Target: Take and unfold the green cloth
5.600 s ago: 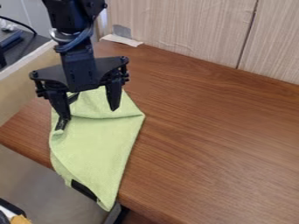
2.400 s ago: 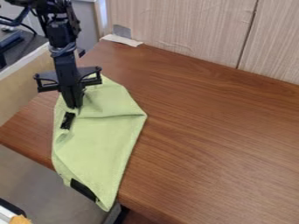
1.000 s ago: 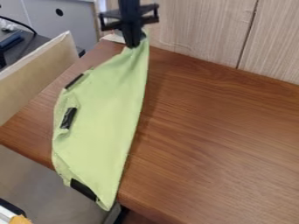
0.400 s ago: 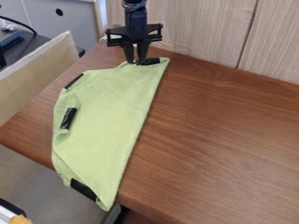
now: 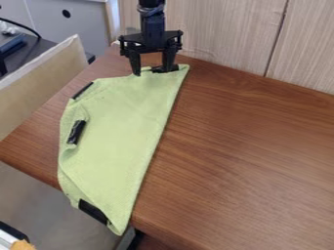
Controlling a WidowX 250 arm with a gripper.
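Note:
My gripper (image 5: 153,72) hangs at the top of the view, just left of centre, over the far edge of the green cloth. Its two fingers stand apart, open, and grip nothing. The green cloth (image 5: 117,132) lies along the left side of the table, its far end spread flat and its left edge partly folded over. Black patches mark its corners and left side. The cloth's near tip hangs past the table's front edge.
The brown wooden table (image 5: 248,161) extends to the right. A wood-panelled wall (image 5: 209,29) runs behind it. A tan board (image 5: 46,78) borders the table's left, with a dark desk (image 5: 26,53) beyond.
Gripped earlier, the cloth's far corner was pulled up and back, then laid down at the table's rear. Since the last earlier frame, the fingers have spread apart and let go.

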